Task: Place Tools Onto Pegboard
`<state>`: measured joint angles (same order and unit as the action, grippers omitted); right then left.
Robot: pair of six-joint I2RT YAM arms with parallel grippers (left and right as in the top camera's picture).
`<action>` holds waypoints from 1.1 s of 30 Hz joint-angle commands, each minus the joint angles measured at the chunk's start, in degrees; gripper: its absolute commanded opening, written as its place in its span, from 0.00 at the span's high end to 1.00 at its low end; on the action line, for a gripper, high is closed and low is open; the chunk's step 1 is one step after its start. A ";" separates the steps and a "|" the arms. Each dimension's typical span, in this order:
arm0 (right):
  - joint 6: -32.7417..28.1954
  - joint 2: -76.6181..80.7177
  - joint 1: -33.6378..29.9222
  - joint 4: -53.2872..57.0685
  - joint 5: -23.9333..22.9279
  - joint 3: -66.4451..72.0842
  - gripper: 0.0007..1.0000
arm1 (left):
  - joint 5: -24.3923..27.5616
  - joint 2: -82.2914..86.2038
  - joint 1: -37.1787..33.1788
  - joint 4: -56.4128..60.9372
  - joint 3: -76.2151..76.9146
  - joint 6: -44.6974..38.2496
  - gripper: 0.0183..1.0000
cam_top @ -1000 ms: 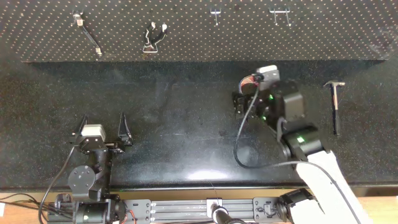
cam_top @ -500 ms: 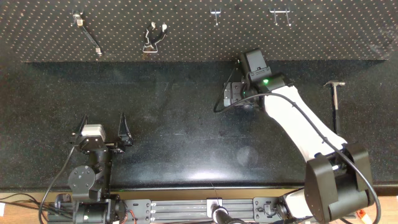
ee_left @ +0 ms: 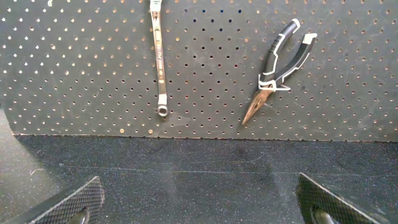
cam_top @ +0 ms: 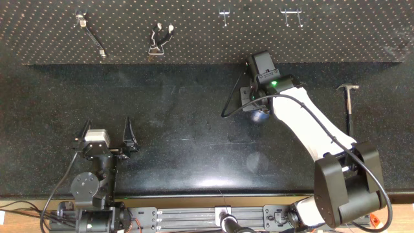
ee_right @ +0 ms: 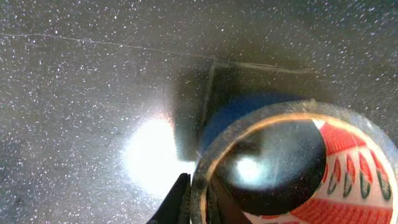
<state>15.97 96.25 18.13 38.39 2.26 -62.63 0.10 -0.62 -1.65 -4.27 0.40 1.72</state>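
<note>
A roll of blue tape with a red and white core shows in the right wrist view. My right gripper is shut on its wall, one finger outside and one inside the ring. From above, the tape roll hangs under the right wrist, just in front of the pegboard. My left gripper stands open and holds nothing at the front left, facing the board. A wrench and pliers hang on the board. A hammer lies on the table at the right.
Two bare hooks stick out of the pegboard's upper right. The dark table is open between the two arms. The right arm's cable loops beside the wrist.
The right arm has lowered its gripper toward the table. Its wrist has turned, and the blue of the tape roll now shows beneath it. The left arm has not moved.
</note>
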 commanded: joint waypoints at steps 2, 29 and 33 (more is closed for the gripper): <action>-0.15 -0.76 0.39 -0.94 -0.24 -1.05 0.92 | 0.44 0.44 0.13 -0.46 -0.09 -0.55 0.00; -8.35 -3.72 13.05 -53.70 -13.20 -1.05 0.35 | 0.46 0.44 0.13 -0.44 -0.09 -0.55 0.00; -8.15 -14.14 11.10 -42.29 -13.20 -1.11 0.05 | 0.44 0.44 0.13 -0.46 -0.09 -0.55 0.00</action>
<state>7.84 89.95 30.76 -8.64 -10.41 -63.02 0.10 -0.64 -1.65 -4.27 0.40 1.72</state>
